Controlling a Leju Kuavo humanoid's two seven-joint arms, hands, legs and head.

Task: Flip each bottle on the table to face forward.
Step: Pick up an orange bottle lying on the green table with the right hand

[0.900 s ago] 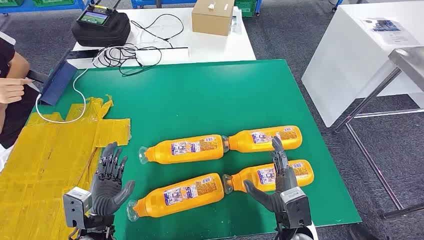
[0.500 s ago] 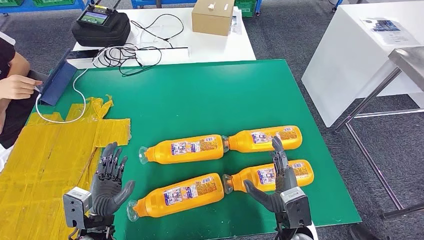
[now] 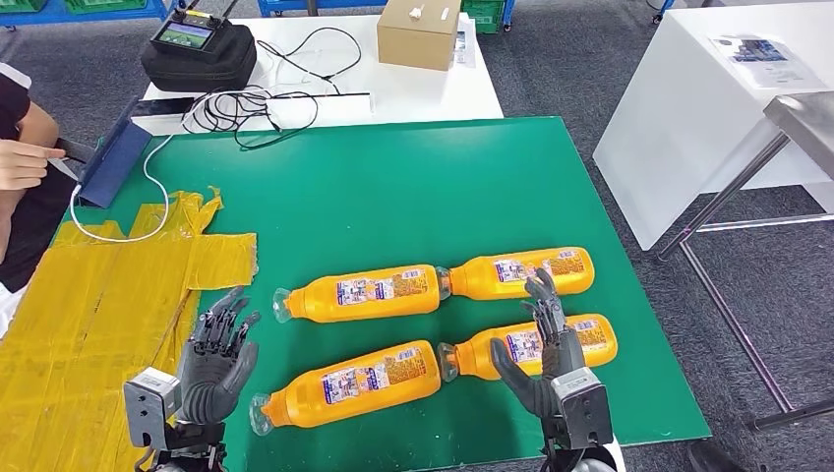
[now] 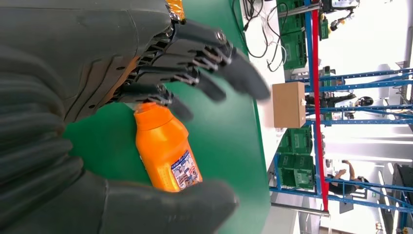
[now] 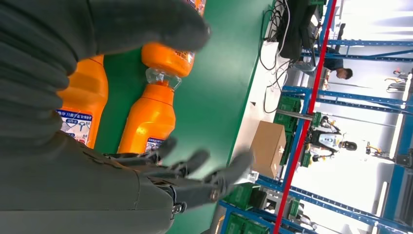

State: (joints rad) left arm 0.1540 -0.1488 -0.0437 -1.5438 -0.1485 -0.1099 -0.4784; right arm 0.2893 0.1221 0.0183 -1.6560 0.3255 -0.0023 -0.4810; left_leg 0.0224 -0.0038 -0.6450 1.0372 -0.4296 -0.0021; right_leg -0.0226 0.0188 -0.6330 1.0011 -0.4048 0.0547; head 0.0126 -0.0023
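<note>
Glossy, seemingly plastic bottles (image 3: 359, 294); matt mat (image 3: 413, 197)

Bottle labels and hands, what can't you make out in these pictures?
- Label print on the four orange bottles: too small in the head view.
- Near-right bottle: partly covered by the right hand.
- Left hand: fingertips blurred in its wrist view.
- Person: cut off by the head view's edge.

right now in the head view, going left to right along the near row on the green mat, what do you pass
left hand → near-left bottle → near-right bottle, with the right hand held in front of it
</note>
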